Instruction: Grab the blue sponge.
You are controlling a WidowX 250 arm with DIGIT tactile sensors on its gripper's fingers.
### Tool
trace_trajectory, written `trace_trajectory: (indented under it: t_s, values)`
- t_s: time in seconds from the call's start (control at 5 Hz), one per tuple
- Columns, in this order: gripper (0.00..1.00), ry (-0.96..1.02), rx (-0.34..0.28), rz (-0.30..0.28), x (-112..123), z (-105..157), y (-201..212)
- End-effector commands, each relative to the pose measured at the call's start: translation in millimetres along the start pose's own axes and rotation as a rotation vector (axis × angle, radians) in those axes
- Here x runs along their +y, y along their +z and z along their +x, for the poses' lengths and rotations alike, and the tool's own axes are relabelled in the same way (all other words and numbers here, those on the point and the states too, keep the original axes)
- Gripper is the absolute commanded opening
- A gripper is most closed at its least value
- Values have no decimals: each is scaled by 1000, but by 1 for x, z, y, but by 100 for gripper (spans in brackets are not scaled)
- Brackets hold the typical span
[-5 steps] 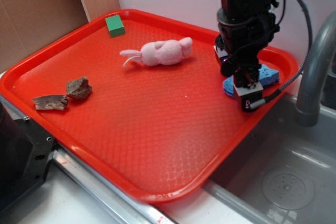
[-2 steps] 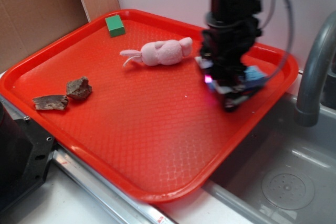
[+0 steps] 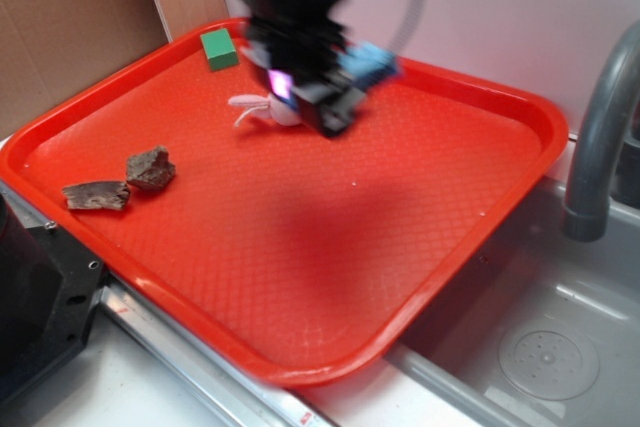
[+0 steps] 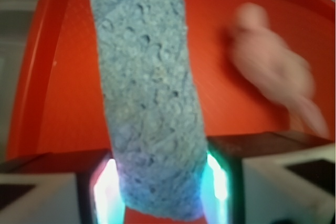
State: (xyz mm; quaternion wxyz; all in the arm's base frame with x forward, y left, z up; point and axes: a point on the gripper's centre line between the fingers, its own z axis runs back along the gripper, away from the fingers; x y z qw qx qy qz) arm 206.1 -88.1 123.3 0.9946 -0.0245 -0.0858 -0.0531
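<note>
Gripper (image 4: 160,182) pinching blue sponge (image 4: 149,98) at one end; long axis runs straight out from fingers, lifted off tray (image 3: 420,207).

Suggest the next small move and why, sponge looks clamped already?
Probably just hold the grip and slow the swing. The wrist view shows the blue sponge pinched between the gripper fingers; outside, the arm is motion-blurred above the red tray, close over the pink plush toy. Opening now would likely drop it.
</note>
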Motion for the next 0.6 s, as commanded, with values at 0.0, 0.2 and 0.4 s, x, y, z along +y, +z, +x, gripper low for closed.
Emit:
trace_trajectory:
  t_s: [0.0, 0.2, 0.4]
  values:
    - [0, 364, 31, 53, 9, -68, 82]
    - [0, 499, 44, 98, 33, -66, 98]
    - [0, 537, 8, 107, 51, -44, 98]
